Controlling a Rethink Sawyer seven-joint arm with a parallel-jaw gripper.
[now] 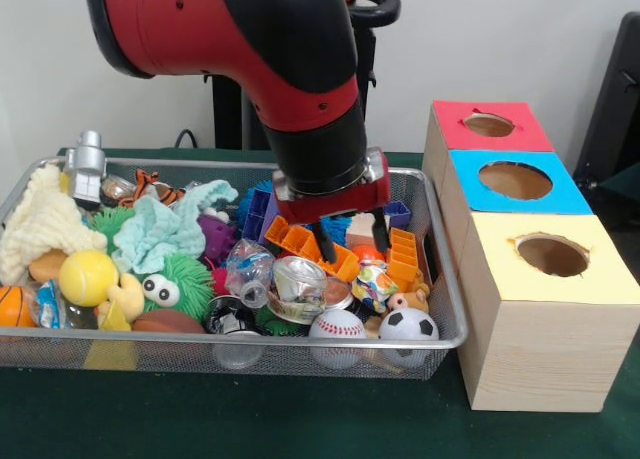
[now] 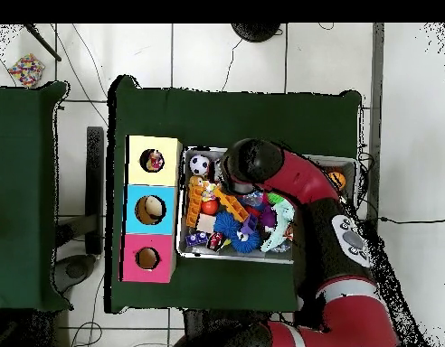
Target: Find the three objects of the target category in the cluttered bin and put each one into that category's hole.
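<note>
The silver wire-mesh bin [image 1: 445, 279] is full of toys and sits left of the boxes. My gripper [image 1: 353, 247] hangs over the bin's right half, its two black fingers [image 1: 325, 241] apart and empty, just above orange blocks [image 1: 300, 241]. One dotted paper wad [image 1: 373, 282] lies in the clutter right below the gripper. The yellow-topped box's hole [image 1: 552, 254] is at the near right. In the overhead view the arm hides the gripper, and something dotted shows inside the yellow hole [image 2: 152, 161]. The bin's wall [image 2: 183, 203] shows beside the boxes.
Blue-topped [image 1: 515, 180] and red-topped [image 1: 489, 125] holes lie behind the yellow one. The bin holds a baseball [image 1: 337, 325], a soccer ball [image 1: 408, 325], a yellow ball [image 1: 88, 276], a mint cloth [image 1: 150, 231] and a cream cloth [image 1: 40, 224]. A small dotted thing [image 2: 25, 68] lies on the floor.
</note>
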